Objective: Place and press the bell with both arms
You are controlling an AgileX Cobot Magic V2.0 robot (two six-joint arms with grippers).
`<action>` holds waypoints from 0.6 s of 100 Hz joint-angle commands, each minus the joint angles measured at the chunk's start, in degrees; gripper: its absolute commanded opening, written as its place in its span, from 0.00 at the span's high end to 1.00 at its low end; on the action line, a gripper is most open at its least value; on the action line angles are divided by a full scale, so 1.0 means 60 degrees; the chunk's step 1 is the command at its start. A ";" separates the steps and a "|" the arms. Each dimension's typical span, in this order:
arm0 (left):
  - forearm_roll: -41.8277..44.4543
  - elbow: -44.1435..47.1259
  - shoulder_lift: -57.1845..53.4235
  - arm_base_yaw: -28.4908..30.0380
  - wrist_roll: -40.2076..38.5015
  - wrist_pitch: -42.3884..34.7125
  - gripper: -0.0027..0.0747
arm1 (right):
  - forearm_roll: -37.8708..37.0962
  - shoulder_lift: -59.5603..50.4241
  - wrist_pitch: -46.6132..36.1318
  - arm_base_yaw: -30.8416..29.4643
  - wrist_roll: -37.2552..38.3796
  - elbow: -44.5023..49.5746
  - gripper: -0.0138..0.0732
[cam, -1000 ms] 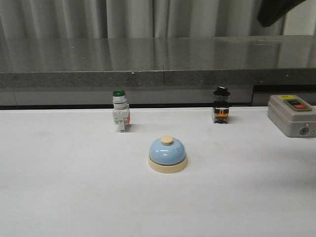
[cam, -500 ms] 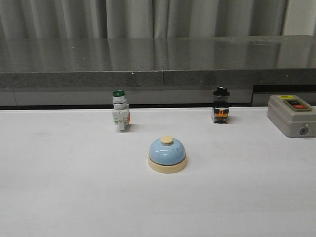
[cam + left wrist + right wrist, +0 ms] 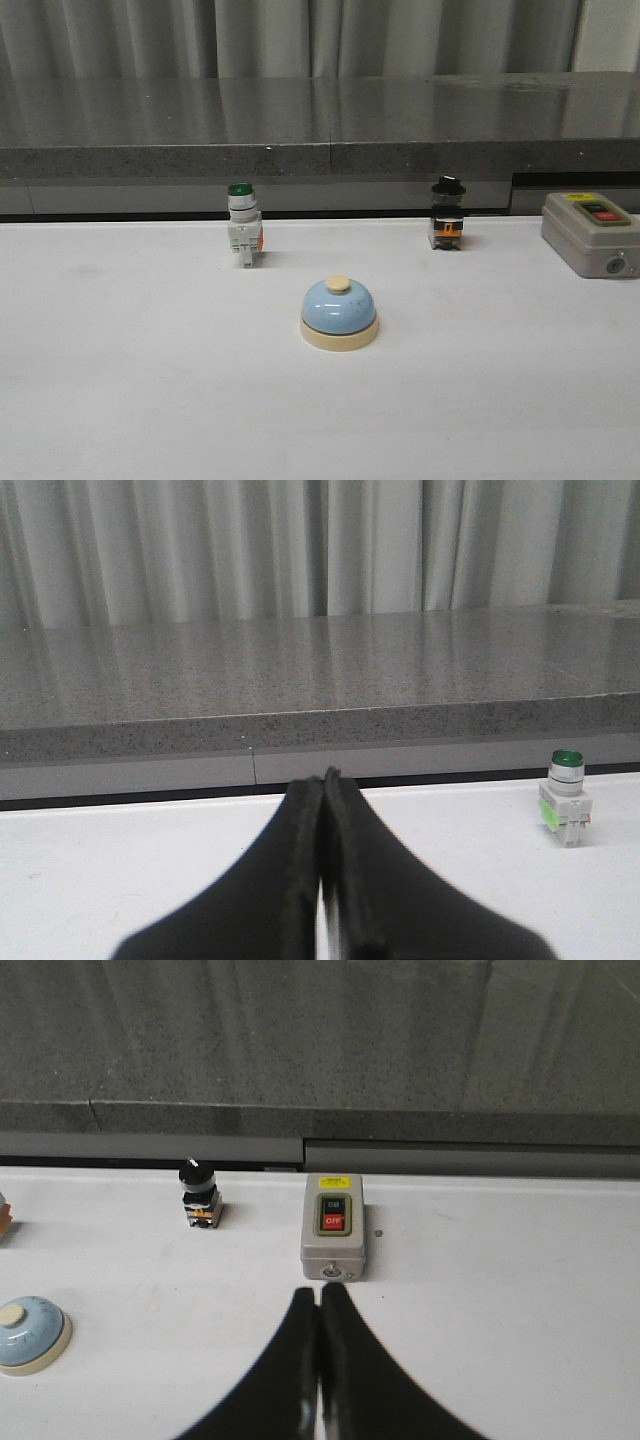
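The light-blue bell [image 3: 339, 312] with its cream base and knob sits upright in the middle of the white table, untouched. It also shows at the edge of the right wrist view, bell [image 3: 28, 1333]. Neither arm appears in the front view. My left gripper [image 3: 322, 780] is shut with nothing between its fingers, held over the table away from the bell, which its view does not show. My right gripper [image 3: 319, 1293] is shut and empty too, held high and well back from the grey box, well apart from the bell.
A green-capped white push-button switch [image 3: 243, 236] stands behind the bell to the left, also seen as switch [image 3: 565, 797]. A black knob switch [image 3: 447, 214] stands back right. A grey box with red and black buttons [image 3: 592, 233] lies at the right edge. A dark stone ledge [image 3: 320, 125] runs behind.
A dark arm part at the top right of the front view one second ago has left the frame. The bell and the other objects have not moved.
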 commanded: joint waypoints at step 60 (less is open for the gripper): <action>-0.0081 0.0535 -0.0304 0.0019 -0.0075 -0.0802 0.99 | -0.0089 -0.0002 -0.0834 -0.0077 0.0031 -0.0207 0.92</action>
